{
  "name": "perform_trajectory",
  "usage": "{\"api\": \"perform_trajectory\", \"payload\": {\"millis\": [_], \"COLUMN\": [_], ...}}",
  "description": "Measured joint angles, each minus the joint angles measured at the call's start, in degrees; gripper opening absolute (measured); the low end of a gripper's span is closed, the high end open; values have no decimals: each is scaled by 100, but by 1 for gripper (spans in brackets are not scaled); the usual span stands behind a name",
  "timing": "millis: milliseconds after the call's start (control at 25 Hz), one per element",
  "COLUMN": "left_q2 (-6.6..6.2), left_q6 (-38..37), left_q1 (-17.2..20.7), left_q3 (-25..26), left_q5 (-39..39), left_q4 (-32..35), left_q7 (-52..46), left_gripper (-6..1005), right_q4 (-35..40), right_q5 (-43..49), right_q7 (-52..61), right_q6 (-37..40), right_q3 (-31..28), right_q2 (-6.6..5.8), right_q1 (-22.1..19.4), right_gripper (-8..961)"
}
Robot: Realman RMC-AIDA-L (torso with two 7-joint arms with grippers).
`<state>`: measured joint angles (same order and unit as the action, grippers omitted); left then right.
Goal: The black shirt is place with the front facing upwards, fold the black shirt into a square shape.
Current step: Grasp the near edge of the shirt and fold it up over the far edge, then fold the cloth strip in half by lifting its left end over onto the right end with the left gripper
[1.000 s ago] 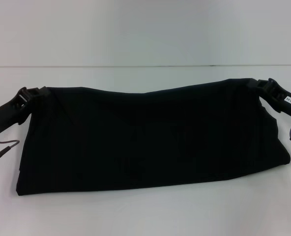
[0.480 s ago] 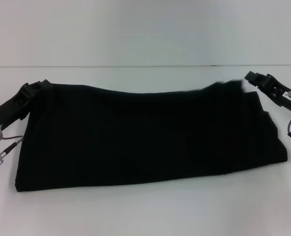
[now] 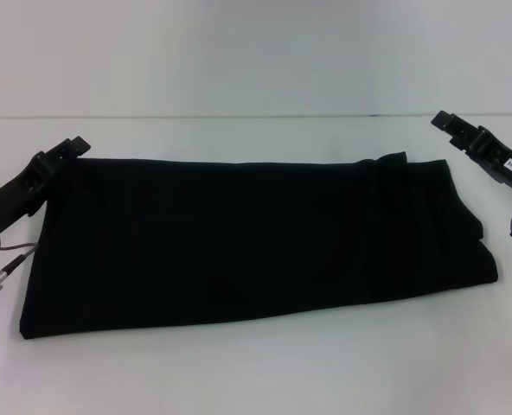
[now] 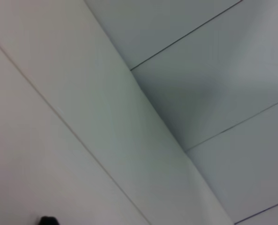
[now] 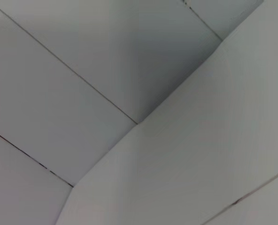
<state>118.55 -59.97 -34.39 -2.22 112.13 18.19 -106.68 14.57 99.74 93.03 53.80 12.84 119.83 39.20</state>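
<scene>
The black shirt (image 3: 256, 238) lies flat on the white table (image 3: 256, 372) as a long folded band, plain black side up, no lettering showing. My left gripper (image 3: 70, 146) hovers just off the shirt's far left corner, open and holding nothing. Beyond the far right corner, clear of the cloth, is my right gripper (image 3: 447, 123), also open and empty. Both wrist views show only pale surfaces, apart from a small dark speck (image 4: 48, 220) at the edge of the left one.
The table's far edge (image 3: 256, 116) runs across the head view behind the shirt, with a pale wall beyond. Cables (image 3: 9, 252) hang from the left wrist beside the shirt's left edge.
Both grippers have let go of the shirt's far corners, the right one first, then drawn outward. The raised far edge has dropped and now lies flat.
</scene>
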Motion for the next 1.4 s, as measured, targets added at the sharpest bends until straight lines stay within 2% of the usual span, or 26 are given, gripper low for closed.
{"api": "perform_trajectory", "payload": {"millis": [80,280,440,560,720,920,1040,1120,1280,1400], "left_q2": [-13,-44,-157,-182,-264,-552,-675,-703,-666,-667], "left_q6": [198,422,381,207,-536,-2050,-2699,-3060,-3772,-3858], "left_q1": [9,36,113,253,466,806,1003,1153,1486,1597], "left_q3": [-15,-24,-165,-208,-237,-927,-1063,-1073,-1030,-1018], "left_q5": [20,6,28,-37,-134,-78,-59,28,239,312], "left_q4": [0,37,21,26,91,224,317,512,832,869], "left_q7": [-12,-39,-84,-124,-90,-189,-559,-830,-897,-957], "left_gripper": [545,663,758,878,877,881,882,879,874,874], "right_q4": [1,1,2,14,111,572,873,984,1043,1010], "right_q5": [-1,9,10,19,148,795,1123,1234,1334,1334], "right_q7": [12,-70,-195,-268,-892,-2006,-2485,-2756,-3308,-3388], "right_q6": [54,343,474,586,1150,2021,2280,2432,2692,2682], "right_q3": [-3,30,35,44,317,1494,1961,2101,2242,2252], "right_q2": [-1,-3,-4,-9,-37,-88,-56,-37,-21,-11], "right_q1": [-33,-115,-177,-217,-251,-269,-336,-400,-505,-513], "right_gripper": [644,747,830,886,946,946,946,946,946,946]}}
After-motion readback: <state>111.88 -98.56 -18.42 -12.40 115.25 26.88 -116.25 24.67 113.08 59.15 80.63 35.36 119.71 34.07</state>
